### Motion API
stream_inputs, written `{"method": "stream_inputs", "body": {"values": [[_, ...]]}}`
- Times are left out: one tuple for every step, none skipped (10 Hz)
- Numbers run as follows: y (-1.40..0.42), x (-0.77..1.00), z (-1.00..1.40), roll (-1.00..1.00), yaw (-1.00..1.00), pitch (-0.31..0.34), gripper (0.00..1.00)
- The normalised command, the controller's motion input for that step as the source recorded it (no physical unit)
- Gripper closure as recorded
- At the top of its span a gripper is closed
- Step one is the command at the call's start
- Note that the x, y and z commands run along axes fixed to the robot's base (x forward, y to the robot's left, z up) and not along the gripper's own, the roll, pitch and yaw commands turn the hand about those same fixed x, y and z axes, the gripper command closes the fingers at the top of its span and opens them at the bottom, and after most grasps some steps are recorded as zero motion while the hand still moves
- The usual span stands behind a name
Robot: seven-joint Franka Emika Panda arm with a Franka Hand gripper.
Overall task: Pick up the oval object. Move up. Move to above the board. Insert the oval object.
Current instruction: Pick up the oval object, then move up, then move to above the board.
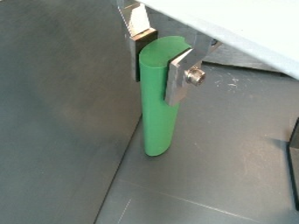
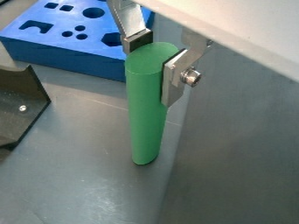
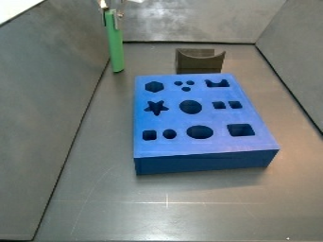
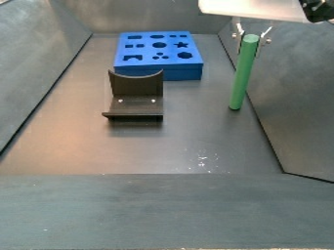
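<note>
My gripper [image 1: 162, 59] is shut on the top of the oval object [image 1: 156, 114], a bright green rod that hangs upright between the silver fingers. Both also show in another wrist view, the gripper [image 2: 156, 57] and the rod [image 2: 143, 114]. In a side view the gripper [image 3: 108, 11] holds the rod [image 3: 116, 47] near the back left wall, away from the blue board [image 3: 246, 146]. Another side view shows the gripper [image 4: 251, 34], the rod [image 4: 240, 73] and the board [image 4: 183, 70]. The rod's lower end is at or just above the floor. The board [image 2: 59, 35] lies beyond the rod.
The dark fixture [image 3: 195, 60] stands on the floor just behind the board, and shows in another side view [image 4: 133, 93] and in a wrist view [image 2: 14, 105]. Grey sloping walls [image 3: 51, 85] enclose the floor; one is close beside the rod.
</note>
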Motion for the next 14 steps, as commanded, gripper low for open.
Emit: {"method": "stream_inputs", "body": {"values": [[0.0,0.0,0.0,0.0,0.0,0.0,1.0],[0.0,0.0,0.83,0.0,0.0,0.0,1.0],[0.01,0.02,0.85,0.0,0.04,-0.011,1.0],[0.01,-0.01,0.74,0.0,0.04,0.021,1.0],[0.01,-0.01,0.67,0.01,0.03,0.034,1.0],[0.01,0.0,0.44,0.03,0.02,0.058,1.0],[0.02,0.01,0.35,0.03,0.02,0.067,1.0],[-0.09,-0.23,1.0,-0.36,0.33,-0.22,1.0],[-0.09,-0.24,1.0,-0.35,0.31,-0.221,1.0],[-0.08,-0.24,1.0,-0.31,0.23,-0.198,1.0],[-0.06,-0.22,1.0,-0.24,0.14,-0.12,1.0],[-0.06,-0.19,1.0,-0.18,0.1,-0.053,1.0],[-0.05,-0.16,1.0,-0.14,0.07,-0.003,1.0],[-0.03,-0.1,0.82,-0.11,0.05,0.024,1.0]]}}
